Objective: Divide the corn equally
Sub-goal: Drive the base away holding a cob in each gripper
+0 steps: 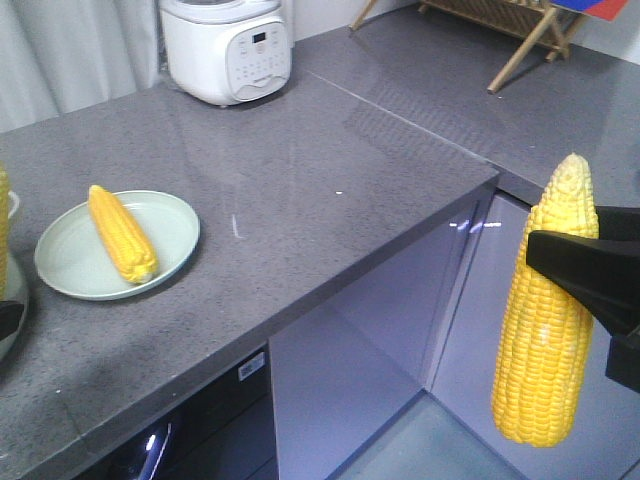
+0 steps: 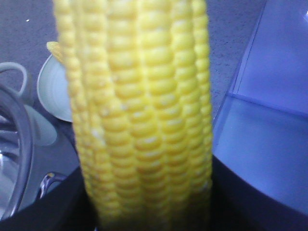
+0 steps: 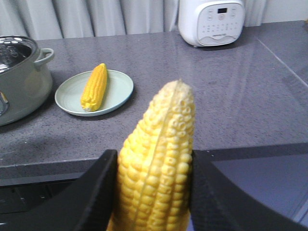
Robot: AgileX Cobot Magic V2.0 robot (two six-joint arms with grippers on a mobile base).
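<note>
The front view alone shows the whole length of the long yellow corn cob (image 1: 545, 320): it hangs upright, pale tapered tip up, out beyond the edge of the speckled grey stone counter (image 1: 300, 190) and in front of the glossy lilac cabinet doors (image 1: 350, 370). The right wrist view shows the hold itself; the right gripper (image 3: 154, 166) has its matte black fingers (image 3: 98, 187) pressed against both flanks of the bumpy kernel rows.

The left wrist view is nearly filled by a second bright yellow cob (image 2: 144, 120), blurred and upright; the left gripper (image 2: 149, 214) is dark on either side of its lower end and clamped on it; the front view gives only a yellow sliver of this cob at its left edge.

A third cob (image 1: 122, 235) lies slantwise on the smooth pale green round plate (image 1: 175, 225) on the counter; only the right wrist view shows clearly the grey-green metal pot with loop handle (image 3: 24, 82) just beside the plate. A white plastic rice cooker (image 1: 228, 45) stands at the back.
</note>
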